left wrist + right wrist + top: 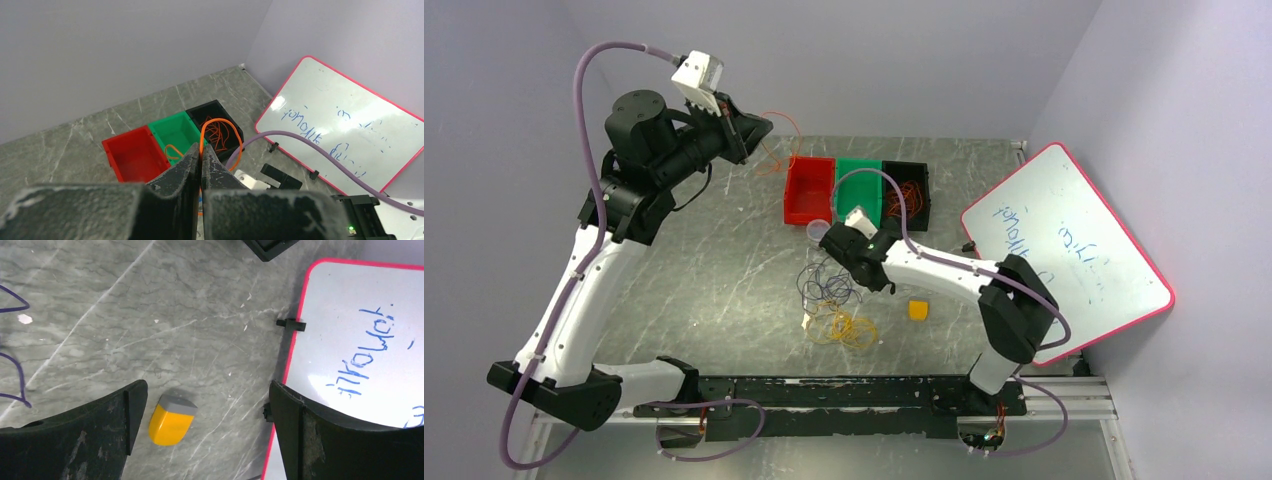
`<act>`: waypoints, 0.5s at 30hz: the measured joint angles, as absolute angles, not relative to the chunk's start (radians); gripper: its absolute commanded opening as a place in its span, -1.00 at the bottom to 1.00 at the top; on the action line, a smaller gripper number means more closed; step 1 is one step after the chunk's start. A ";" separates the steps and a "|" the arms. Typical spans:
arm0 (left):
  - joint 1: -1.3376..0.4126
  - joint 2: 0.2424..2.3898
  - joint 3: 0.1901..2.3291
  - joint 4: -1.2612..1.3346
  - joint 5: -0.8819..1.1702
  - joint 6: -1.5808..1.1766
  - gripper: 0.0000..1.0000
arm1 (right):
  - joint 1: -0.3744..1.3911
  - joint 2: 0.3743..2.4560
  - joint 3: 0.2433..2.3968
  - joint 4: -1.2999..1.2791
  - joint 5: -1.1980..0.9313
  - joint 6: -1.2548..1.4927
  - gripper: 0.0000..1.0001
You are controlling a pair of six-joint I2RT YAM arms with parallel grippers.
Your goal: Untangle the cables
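A tangle of cables lies mid-table, with dark purple loops (824,282) above yellow-orange loops (849,326). My left gripper (749,130) is raised high at the back left, shut on a thin red-orange cable (780,140). In the left wrist view the fingertips (201,152) pinch that cable, and its loop (237,145) arcs in front of the bins. My right gripper (832,243) hovers over the pile's upper right. In the right wrist view it stands wide open (206,392) with nothing held. A purple strand (17,380) shows at that view's left edge.
Red (792,190), green (856,168) and black (924,180) bins stand in a row at the back; the black one holds red-orange cables (909,195). A yellow and grey block (918,309) lies right of the pile. A pink-framed whiteboard (1074,250) leans at the right.
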State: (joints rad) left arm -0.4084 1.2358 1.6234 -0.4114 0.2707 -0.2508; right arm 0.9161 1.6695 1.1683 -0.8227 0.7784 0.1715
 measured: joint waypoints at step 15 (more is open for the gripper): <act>-0.408 1.240 1.609 -0.409 0.335 -0.251 -0.86 | 0.870 1.071 0.808 -0.176 0.406 0.175 0.72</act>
